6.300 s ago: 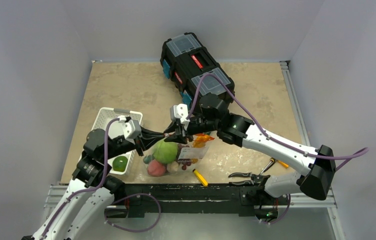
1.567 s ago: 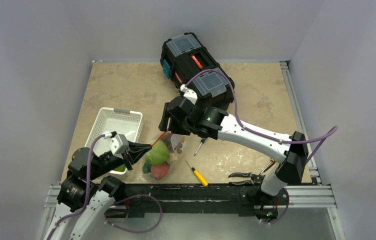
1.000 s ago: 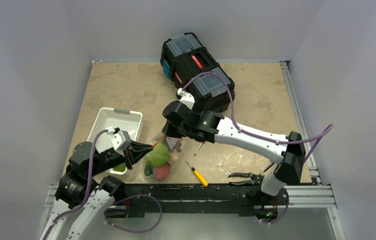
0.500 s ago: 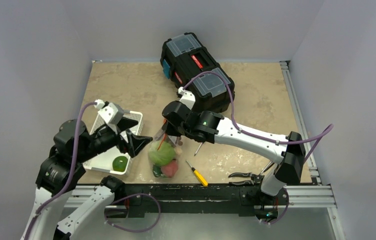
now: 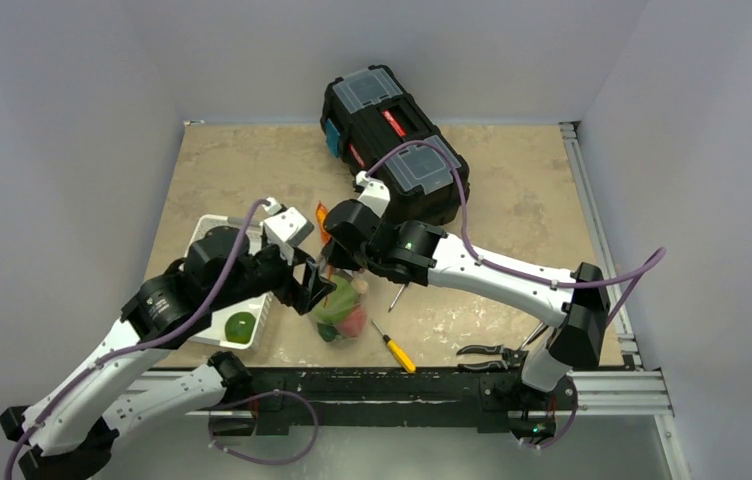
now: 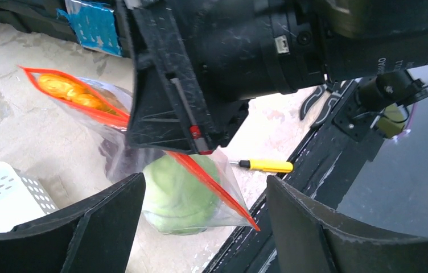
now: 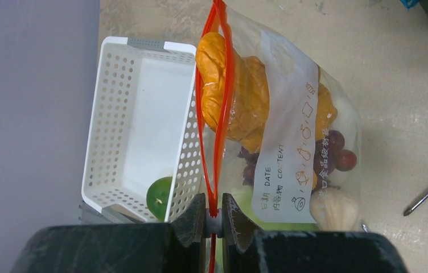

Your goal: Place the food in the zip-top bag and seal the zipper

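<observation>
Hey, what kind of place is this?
Probably a robot lab test cell: blank grey walls box in a table, a left arm and right arm are bolted at its near edge, and the props look staged, namely a bag of toy food, a toolbox and a basket.

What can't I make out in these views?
Right wrist view: the bottom of the bag sits behind the right fingers; the far end of the zipper is cut off by the top edge.
Top view: the right arm covers the middle of the zipper; the left arm covers most of the basket.
</observation>
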